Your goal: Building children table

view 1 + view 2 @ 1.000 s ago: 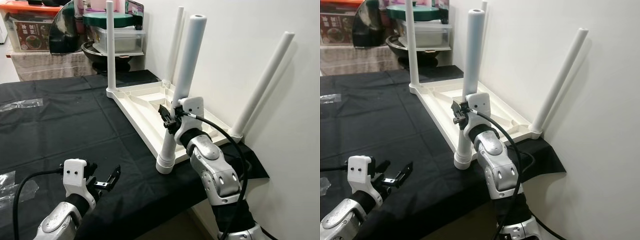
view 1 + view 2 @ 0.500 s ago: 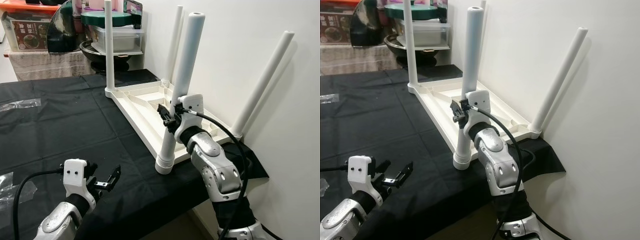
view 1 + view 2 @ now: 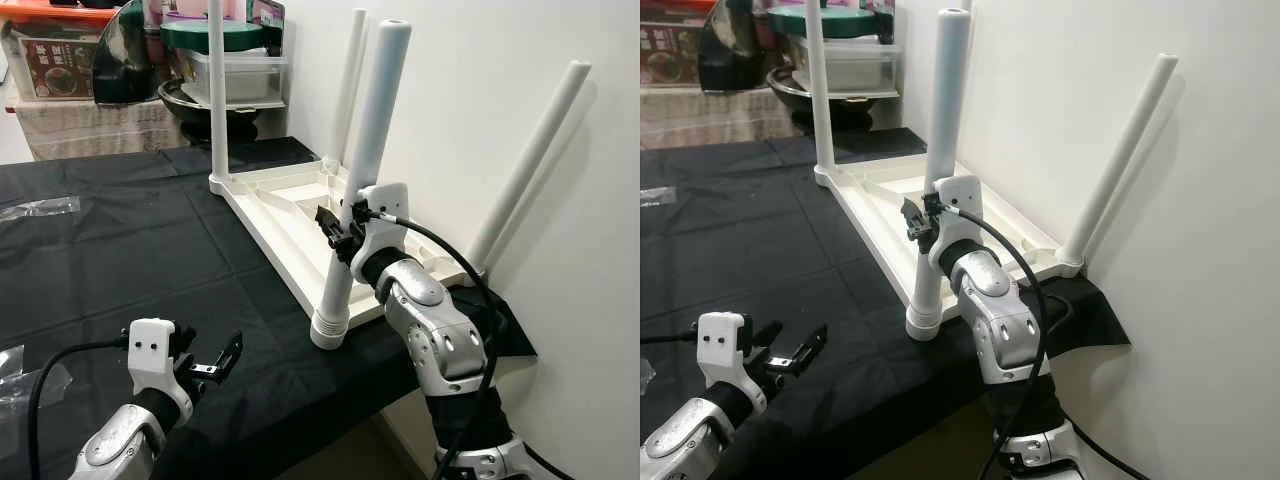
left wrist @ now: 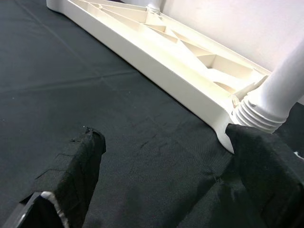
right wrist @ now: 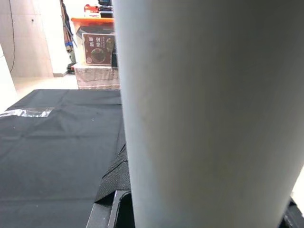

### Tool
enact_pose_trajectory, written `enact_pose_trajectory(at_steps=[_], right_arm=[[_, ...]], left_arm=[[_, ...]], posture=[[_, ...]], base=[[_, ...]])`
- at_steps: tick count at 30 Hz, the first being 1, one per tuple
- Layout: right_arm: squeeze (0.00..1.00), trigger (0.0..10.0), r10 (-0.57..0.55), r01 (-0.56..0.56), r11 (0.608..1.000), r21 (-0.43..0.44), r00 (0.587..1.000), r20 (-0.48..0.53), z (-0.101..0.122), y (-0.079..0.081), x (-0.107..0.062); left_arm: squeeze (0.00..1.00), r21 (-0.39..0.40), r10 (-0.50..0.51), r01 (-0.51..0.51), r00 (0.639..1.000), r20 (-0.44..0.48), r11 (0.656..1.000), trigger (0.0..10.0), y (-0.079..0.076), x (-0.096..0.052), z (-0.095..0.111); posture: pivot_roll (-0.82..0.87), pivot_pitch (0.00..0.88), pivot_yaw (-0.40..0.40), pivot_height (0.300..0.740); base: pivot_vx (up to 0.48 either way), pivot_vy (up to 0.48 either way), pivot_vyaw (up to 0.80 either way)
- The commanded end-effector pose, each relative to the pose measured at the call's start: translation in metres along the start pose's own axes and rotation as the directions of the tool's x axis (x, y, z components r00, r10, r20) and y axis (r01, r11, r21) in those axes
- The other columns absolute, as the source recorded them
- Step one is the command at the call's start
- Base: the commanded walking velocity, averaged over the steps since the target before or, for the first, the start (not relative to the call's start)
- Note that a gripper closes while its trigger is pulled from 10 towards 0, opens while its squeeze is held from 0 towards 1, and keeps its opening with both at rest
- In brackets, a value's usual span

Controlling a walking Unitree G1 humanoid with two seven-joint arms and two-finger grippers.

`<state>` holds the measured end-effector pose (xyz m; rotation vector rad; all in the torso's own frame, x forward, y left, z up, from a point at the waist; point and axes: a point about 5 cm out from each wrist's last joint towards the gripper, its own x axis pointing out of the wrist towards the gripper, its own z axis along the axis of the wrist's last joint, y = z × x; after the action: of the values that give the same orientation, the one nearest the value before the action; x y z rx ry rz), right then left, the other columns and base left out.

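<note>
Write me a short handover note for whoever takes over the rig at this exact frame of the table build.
Right gripper: shut on the near table leg, partway up it.
Left gripper: open, holding nothing, low over the black cloth.
Tabletop: white, upside down on the cloth, against the wall.
Done: all four legs stand in their corner sockets; the held leg's ribbed base sits in the near corner.
Left: I cannot tell whether the held leg is fully tight, so check it, then release and turn the table upright.
</note>
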<state>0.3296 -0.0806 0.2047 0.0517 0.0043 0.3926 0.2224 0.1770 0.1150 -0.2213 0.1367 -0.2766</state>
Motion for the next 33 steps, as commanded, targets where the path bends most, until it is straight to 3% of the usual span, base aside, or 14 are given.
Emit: enact_pose_trajectory(at_steps=[1, 33], right_arm=[[0.00, 10.0, -0.030, 0.055, 0.996, 0.066, 0.944, -0.328, -0.069, -0.009, -0.008], [0.00, 10.0, -0.041, 0.051, 0.998, 0.029, 0.959, -0.282, -0.053, -0.013, -0.009]], left_arm=[[0.00, -0.005, -0.006, 0.006, 1.000, -0.010, 1.000, 10.0, -0.002, 0.002, -0.003], [0.00, 0.002, -0.007, 0.007, 1.000, -0.010, 1.000, 10.0, 0.000, 0.002, -0.004]], posture=[[0.06, 0.000, -0.138, 0.740], [0.05, 0.000, -0.129, 0.740]], base=[[0.000, 0.000, 0.00], [0.000, 0.000, 0.00]])
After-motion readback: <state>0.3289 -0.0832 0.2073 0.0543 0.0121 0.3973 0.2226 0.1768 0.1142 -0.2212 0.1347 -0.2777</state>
